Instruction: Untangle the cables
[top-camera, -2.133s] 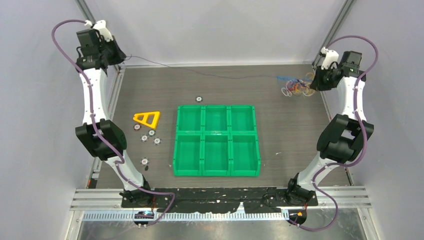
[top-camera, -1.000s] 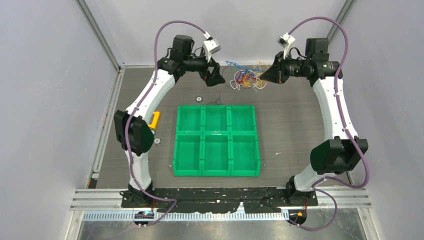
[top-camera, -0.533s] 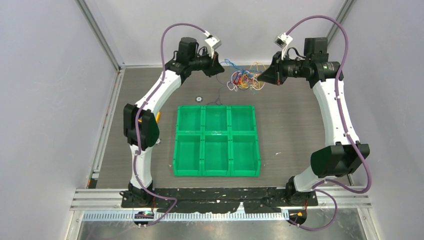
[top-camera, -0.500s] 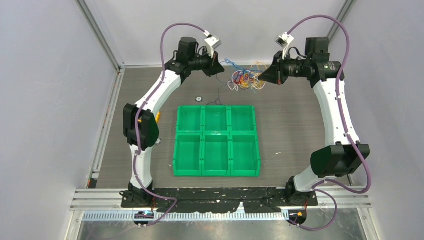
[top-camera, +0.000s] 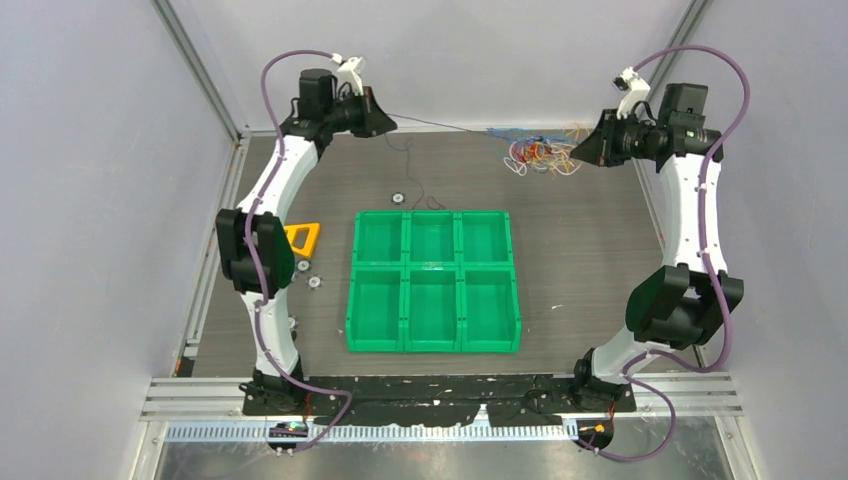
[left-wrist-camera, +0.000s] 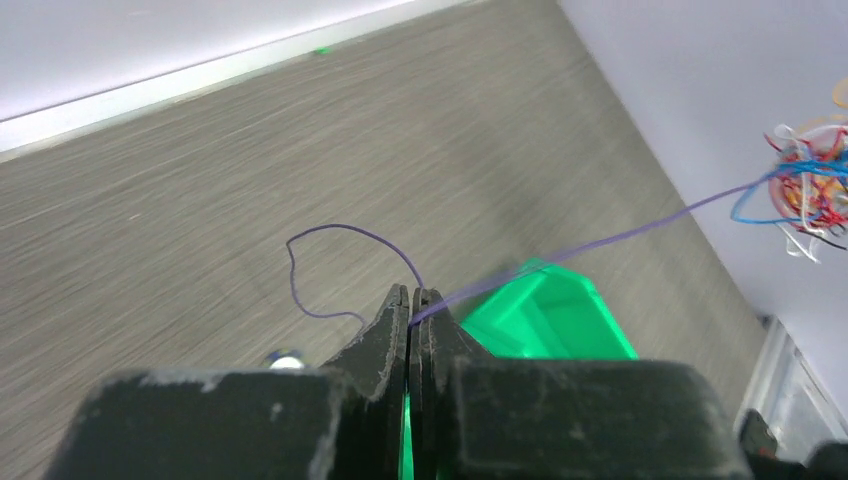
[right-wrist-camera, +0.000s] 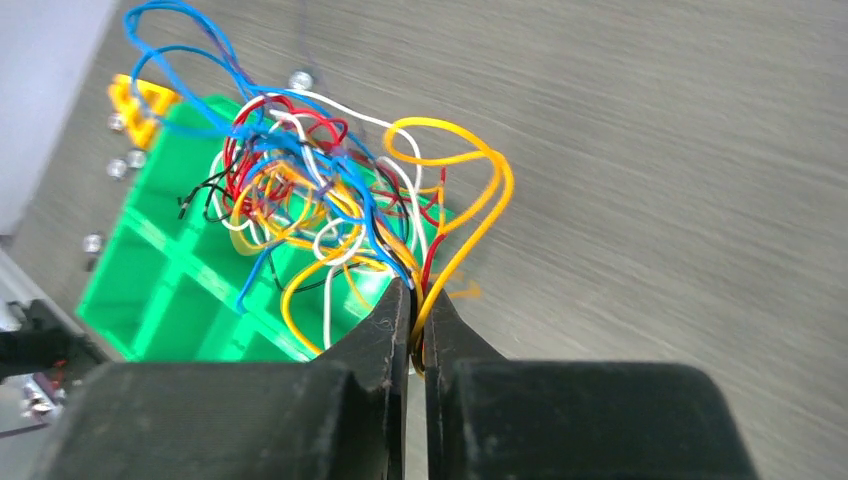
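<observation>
At the far edge of the table (top-camera: 600, 260), a little left of the middle, the left gripper (left-wrist-camera: 412, 298) is clenched on one dark wire (left-wrist-camera: 600, 240), its matte black, scuffed wedge jaws pressed flat together and a long tail of the wire hanging from them down towards the tray. That dark wire runs taut and raised above the grey wood-grain surface, passing rightward beyond the far side of the green tray (top-camera: 352, 280), a glossy moulded-plastic grid of six rectangular compartments that holds no cable as far as the top view shows. Further right the wire disappears into the bundle (right-wrist-camera: 320, 210) of cables at the far right of the table, which appears lifted clear of the surface. The right gripper (right-wrist-camera: 412, 295) is clamped on several strands at the bundle's edge, a broad yellow-orange loop among them. By the look of it the task is at an early stage: one strand is partly drawn out, but its other end seems buried in the knot. The blue, red, white, yellow-orange and black strands remain wound through one another, so nearly all the separating is left. They are thread-thin, smooth-coated and springy, holding loose curls rather than lying straight
</observation>
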